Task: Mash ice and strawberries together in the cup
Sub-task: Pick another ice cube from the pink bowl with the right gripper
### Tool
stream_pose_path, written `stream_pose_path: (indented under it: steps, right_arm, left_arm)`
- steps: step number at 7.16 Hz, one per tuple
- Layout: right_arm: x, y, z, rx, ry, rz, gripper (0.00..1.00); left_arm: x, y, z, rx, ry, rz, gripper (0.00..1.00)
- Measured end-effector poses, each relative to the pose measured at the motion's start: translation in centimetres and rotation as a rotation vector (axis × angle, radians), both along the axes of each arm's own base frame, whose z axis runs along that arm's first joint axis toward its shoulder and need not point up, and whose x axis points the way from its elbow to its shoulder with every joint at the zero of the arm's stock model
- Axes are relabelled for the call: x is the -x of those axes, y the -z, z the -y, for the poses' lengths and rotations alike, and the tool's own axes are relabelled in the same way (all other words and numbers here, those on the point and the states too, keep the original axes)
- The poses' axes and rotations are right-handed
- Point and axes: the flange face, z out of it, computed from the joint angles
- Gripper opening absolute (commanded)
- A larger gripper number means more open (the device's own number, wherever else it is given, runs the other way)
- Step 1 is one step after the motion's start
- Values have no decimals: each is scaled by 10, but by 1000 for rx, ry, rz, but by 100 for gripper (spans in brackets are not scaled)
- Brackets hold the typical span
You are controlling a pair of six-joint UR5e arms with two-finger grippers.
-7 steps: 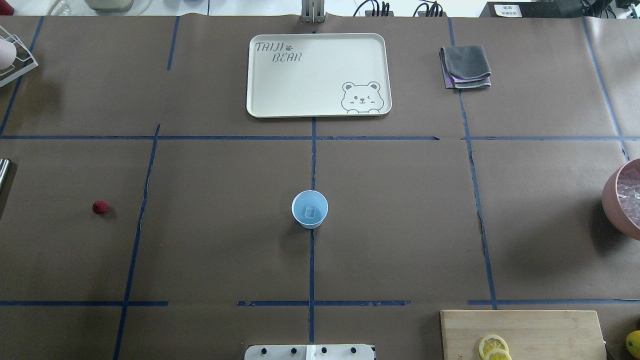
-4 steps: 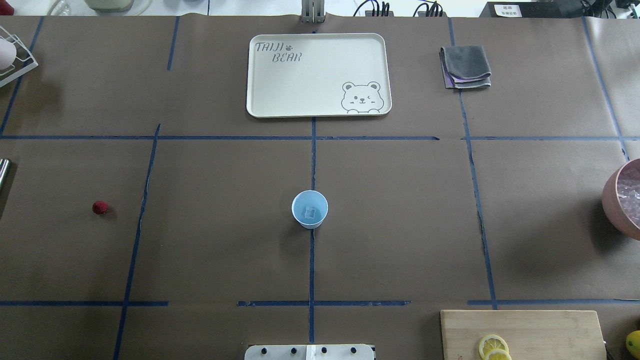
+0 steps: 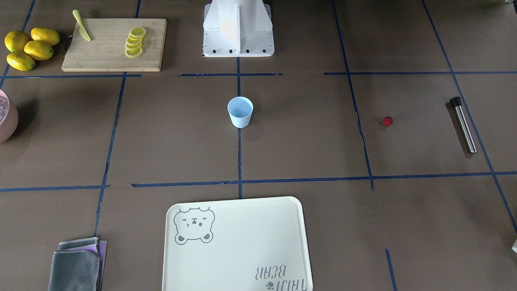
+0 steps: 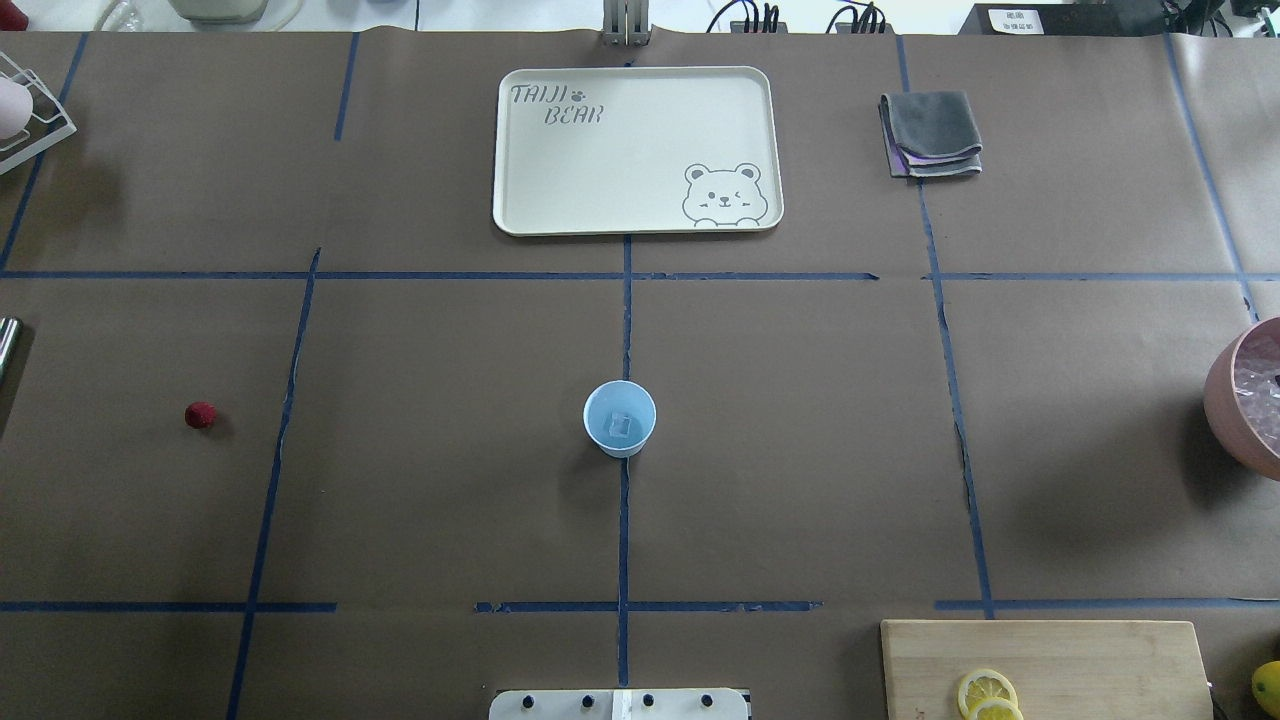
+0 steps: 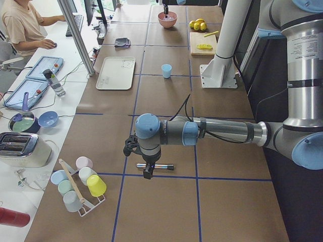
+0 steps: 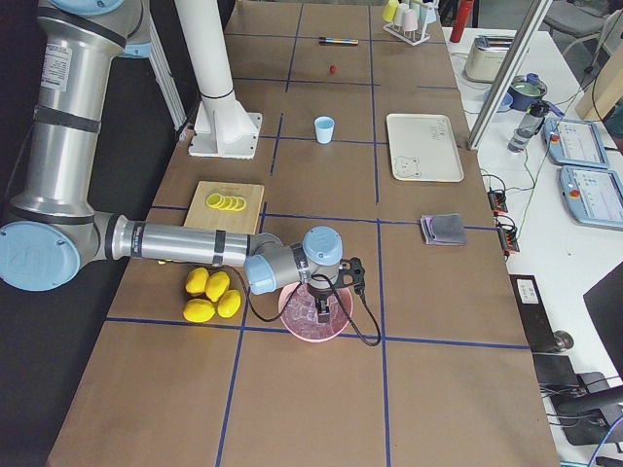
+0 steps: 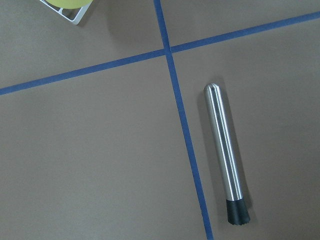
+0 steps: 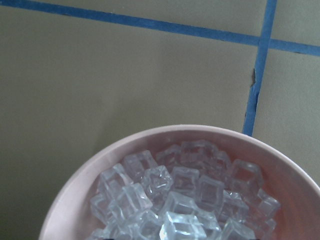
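The pale-blue cup [image 4: 620,420] stands upright at the table's middle and holds one clear ice cube [image 4: 622,426]. The cup also shows in the front view [image 3: 240,112]. The dark-red strawberry [image 4: 200,415] lies alone on the paper far to the left. More ice [image 8: 180,200] fills the pink bowl [image 4: 1228,400] at the right edge. My right gripper [image 6: 320,309] hangs over that bowl. My left gripper [image 5: 147,174] hangs over a steel muddler [image 7: 225,155] lying on the table. The right gripper is open. The left wrist view shows no fingers, so I cannot tell whether the left gripper is open or shut.
A cream bear tray [image 4: 637,150] and a folded grey cloth [image 4: 932,133] lie at the far side. A wooden board [image 3: 115,43] with lemon slices and a knife, and whole lemons [image 3: 30,47], sit near the robot's base. A rack of cups [image 5: 78,184] stands past the muddler.
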Motion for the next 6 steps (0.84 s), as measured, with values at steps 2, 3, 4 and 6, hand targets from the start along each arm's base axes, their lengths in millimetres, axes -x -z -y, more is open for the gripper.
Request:
stream_pose_path:
  steps: [2,3,4,6]
  right_arm:
    - [1,-3,2,2,1,0,90]
    - [2,-5,1,8,2,1,89]
    - [3,-6,2,11,3,2,86]
    - [4,-6,4,13,3,4,79]
  left_arm:
    - [0,-1,-1,0,-1,0,100]
    - [0,-1,-2,0,-1,0,100]
    - [0,-1,-2,1,0,0,100]
    - [0,-2,-3,2,0,0,100]
